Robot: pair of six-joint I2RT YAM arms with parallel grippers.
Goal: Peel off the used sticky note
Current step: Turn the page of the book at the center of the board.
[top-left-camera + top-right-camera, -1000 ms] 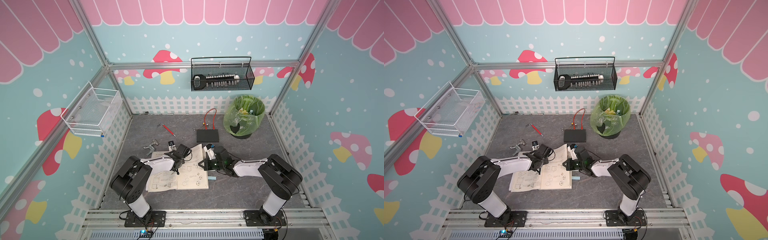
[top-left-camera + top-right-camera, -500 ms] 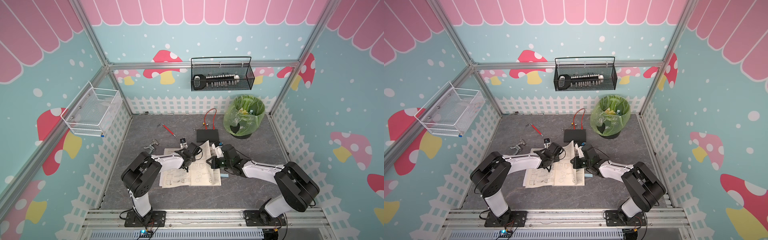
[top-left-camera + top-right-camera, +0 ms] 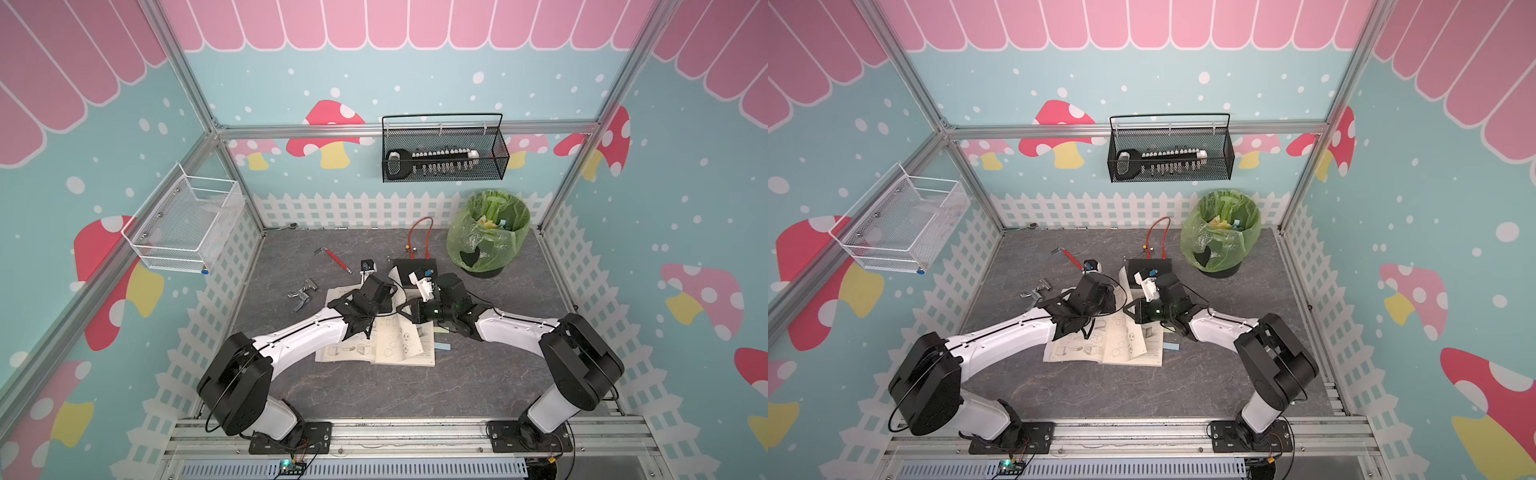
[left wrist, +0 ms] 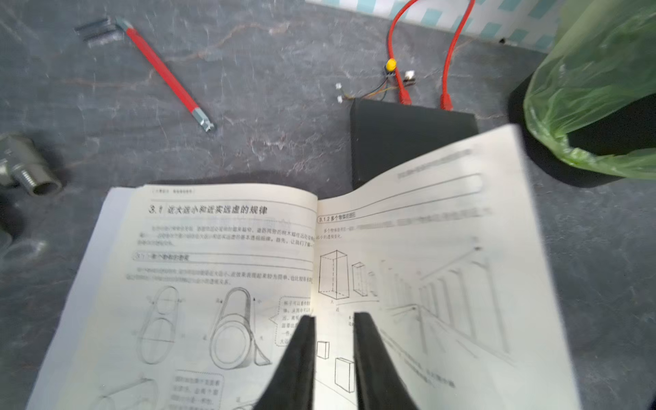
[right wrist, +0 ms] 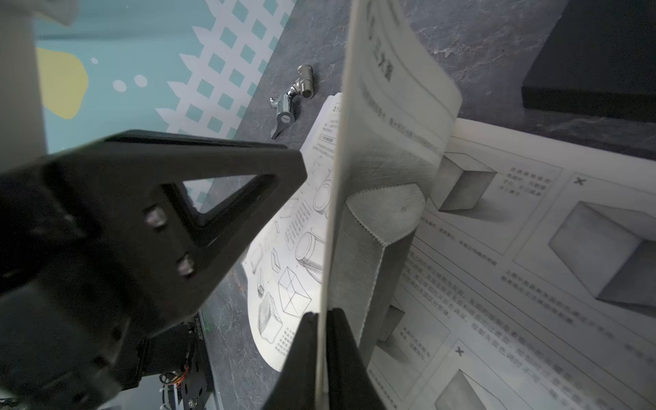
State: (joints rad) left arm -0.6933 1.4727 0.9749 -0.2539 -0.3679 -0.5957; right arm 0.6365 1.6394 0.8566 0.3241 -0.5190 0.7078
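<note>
Down at the front rail both arms reach in over the grey table, and there's the open book lying flat between them, drawings of boxes and cylinders face up. At the book's right edge, near its front corner and just under the right arm, a small blue sticky note pokes out in a top view; whether it clings to a page or rests on the table, I can't tell from here.

The left gripper hangs over the book's gutter, jaws a little apart with only printed paper showing in the gap, so it has hold of nothing. The right gripper has its jaws almost together on the edge of a single page, and that page stands up on end, curling over at the top.

Just past the book sits a flat black box with a red cable looping off its far side. Off to the left lie a metal fitting and a red hex key. Further right is the bin lined with a green bag, and up on the walls hang a black wire basket and a white wire basket
</note>
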